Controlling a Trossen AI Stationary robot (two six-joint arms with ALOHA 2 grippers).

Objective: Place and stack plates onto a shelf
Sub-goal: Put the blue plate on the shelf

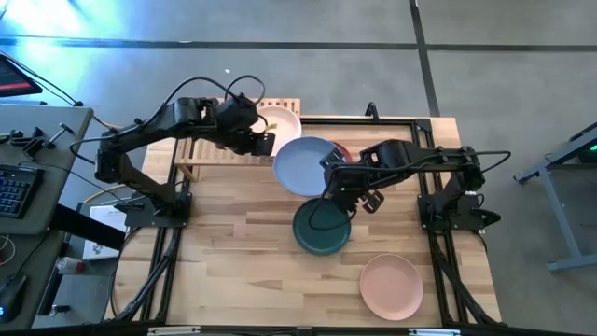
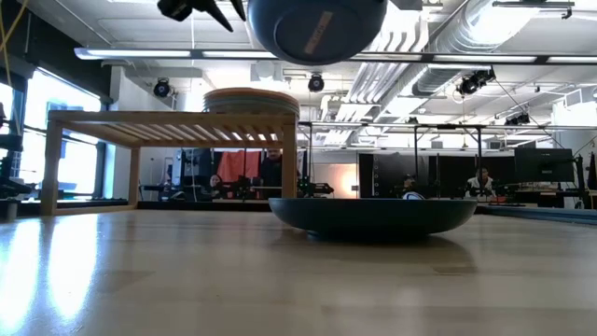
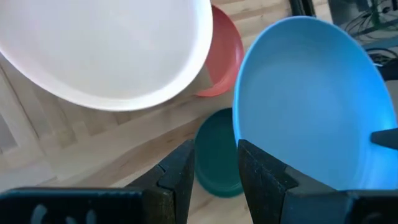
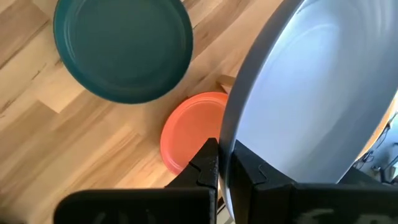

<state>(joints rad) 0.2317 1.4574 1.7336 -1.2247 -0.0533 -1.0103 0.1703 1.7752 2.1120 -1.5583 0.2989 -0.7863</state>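
Note:
A light blue plate hangs tilted above the table, with my right gripper shut on it. My left gripper is open just left of that plate, beside the shelf, with nothing between its fingers. The shelf carries a stack of plates topped by a pale pink one. A dark teal plate lies flat on the table below the blue one. A terracotta red plate shows partly from behind the blue plate. A peach plate lies near the front right. My right gripper pinches the light blue plate's rim between its two fingers, one on the upper face and one on the underside. The fingers come from the table's right, slanting down. The plate is lifted clear of the table and tilted.
The shelf stands at the table's far left on legs, with a gap beneath it. Bare plank tabletop lies at the near left. People sit in the room beyond the table.

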